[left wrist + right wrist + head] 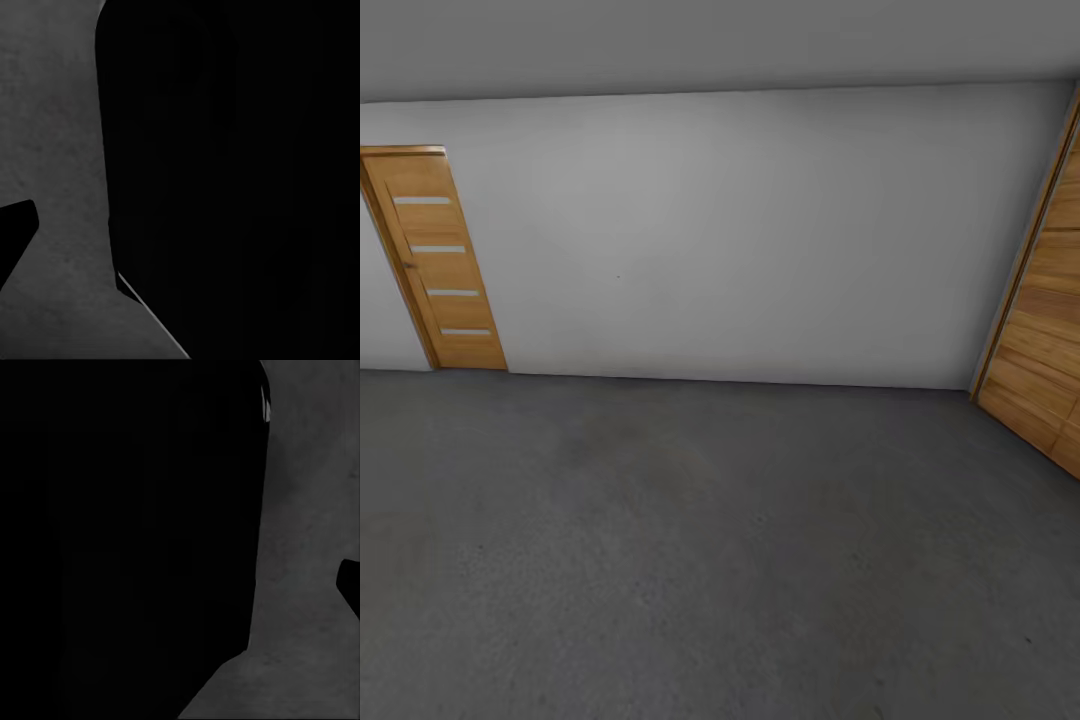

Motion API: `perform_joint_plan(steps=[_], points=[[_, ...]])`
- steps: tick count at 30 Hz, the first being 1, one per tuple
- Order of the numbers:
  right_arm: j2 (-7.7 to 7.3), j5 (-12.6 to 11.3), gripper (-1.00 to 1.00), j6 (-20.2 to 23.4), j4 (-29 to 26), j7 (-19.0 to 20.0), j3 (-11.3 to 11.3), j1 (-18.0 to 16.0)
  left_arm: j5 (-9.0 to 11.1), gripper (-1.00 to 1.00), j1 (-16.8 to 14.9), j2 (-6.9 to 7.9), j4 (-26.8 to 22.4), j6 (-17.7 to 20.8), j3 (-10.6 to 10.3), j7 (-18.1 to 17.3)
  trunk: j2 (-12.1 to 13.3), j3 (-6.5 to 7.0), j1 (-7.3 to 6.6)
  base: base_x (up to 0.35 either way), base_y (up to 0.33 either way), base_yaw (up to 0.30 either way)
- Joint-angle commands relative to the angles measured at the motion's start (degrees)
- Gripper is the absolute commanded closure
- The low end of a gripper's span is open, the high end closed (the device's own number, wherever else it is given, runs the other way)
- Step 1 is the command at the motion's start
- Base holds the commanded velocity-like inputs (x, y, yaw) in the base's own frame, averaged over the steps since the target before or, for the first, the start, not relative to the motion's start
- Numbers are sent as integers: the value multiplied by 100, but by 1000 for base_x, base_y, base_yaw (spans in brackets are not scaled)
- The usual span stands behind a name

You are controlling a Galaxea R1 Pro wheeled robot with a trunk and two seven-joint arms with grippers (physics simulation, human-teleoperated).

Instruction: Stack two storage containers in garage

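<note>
I am looking at the garage: a white wall [740, 230] stands straight ahead, and everything else I place against it. The floor [700, 560], dark grey mottled concrete, runs from the foot of that wall toward me. At the wall's left end stands a narrow wooden door [438, 258] with four pale slots set across it. At the wall's right end a wide plank door [1048, 310] meets the wall at the corner and angles toward me.

In my left wrist view a large black shape [240, 180] blocks most of the frame, with concrete beside it and a small dark wedge [15, 236] at the edge. My right wrist view is much the same: a black mass [127, 540] with concrete alongside. I cannot tell what these dark shapes are, so I cannot tell how either arm's jaws stand or whether they hold anything. I cannot make out a container.
</note>
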Motion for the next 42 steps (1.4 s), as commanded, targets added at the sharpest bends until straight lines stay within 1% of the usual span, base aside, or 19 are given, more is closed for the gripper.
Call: perform_joint_plan(steps=[1, 2, 5, 8, 12, 19, 24, 42], points=[[0, 0, -100, 0, 0, 0, 0, -1, 0, -100, -1, 0, 0, 0, 0, 0, -2, -3, 0, 0, 0, 0], [-18, 17, -100, -9, 9, 16, 33, -9, 26, -100, -9, -33, 0, -18, 33, -8, -2, -3, 0, 0, 0, 0], [-18, 17, -100, -9, 9, 17, 41, -9, 26, -100, -9, -116, 0, -18, 42, -8, -2, -3, 0, 0, 0, 0], [-22, 20, -100, -28, 6, 17, 43, -9, 32, -100, -9, -119, -45, -43, 43, -9, -2, -3, 0, 0, 0, 0], [-26, 24, -100, -157, 2, 18, 55, -9, 43, -100, -9, -147, -175, -161, 57, -9, -2, -3, 0, 0, 0, 0], [-26, 25, -100, -382, 3, 18, 61, -9, 46, -100, -9, -136, -261, -174, 60, -9, -2, -1, 0, 0, 0, 17], [-26, 20, -100, -523, 4, 18, 62, -9, 50, -100, -9, -134, -263, -177, 61, -9, -2, 14, 0, 0, 0, 186], [-18, 10, -100, -549, 9, 9, 37, -9, 53, -100, -9, -144, -272, -188, 75, 23, -2, 92, 0, 0, 0, 252]])
